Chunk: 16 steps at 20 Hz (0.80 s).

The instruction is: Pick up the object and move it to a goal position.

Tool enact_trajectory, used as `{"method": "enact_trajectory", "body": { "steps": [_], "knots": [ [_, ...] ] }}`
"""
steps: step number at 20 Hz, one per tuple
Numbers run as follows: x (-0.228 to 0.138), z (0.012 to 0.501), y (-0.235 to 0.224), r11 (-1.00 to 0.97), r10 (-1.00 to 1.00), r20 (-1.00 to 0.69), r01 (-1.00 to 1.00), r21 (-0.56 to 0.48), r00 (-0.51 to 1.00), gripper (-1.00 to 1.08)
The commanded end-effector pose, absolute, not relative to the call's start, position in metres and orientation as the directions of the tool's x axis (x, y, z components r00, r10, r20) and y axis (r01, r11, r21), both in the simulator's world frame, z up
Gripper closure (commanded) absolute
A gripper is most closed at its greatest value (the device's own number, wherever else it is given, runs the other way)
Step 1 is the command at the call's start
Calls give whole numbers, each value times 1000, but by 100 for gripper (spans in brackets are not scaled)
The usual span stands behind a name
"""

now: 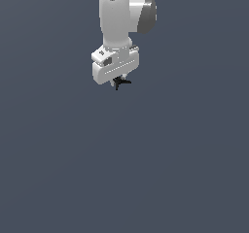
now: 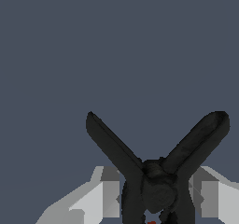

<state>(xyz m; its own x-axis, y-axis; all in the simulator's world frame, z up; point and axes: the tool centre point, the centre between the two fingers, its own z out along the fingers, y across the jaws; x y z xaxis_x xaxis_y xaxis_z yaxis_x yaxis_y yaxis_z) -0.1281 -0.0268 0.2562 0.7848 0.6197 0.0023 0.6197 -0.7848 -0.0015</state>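
The object (image 1: 120, 83) is a tiny black thing with thin prongs, sticking out just under the white gripper (image 1: 118, 79) in the exterior view. In the wrist view the object (image 2: 156, 181) shows large, with two prongs spreading apart in a V and a small red spot at its base. The gripper (image 2: 156, 197) has its two white fingers (image 2: 100, 197) close on either side of the object's body, shut on it. The object hangs in the air with the gripper, apart from any surface.
The white arm (image 1: 119, 18) reaches down from the top of the exterior view. Around it there is only a plain dark grey-blue background, with no other things or edges in view.
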Motion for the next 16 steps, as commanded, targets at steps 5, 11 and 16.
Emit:
{"method": "enact_trajectory", "body": {
  "steps": [5,11,16],
  "knots": [
    [-136,320,-42,-785,620,2,620,-2,785,108],
    [-141,379,-58,-785,619,2,619,-2,785,108],
    [-145,427,-70,-786,619,1,619,-1,786,108]
  ]
}}
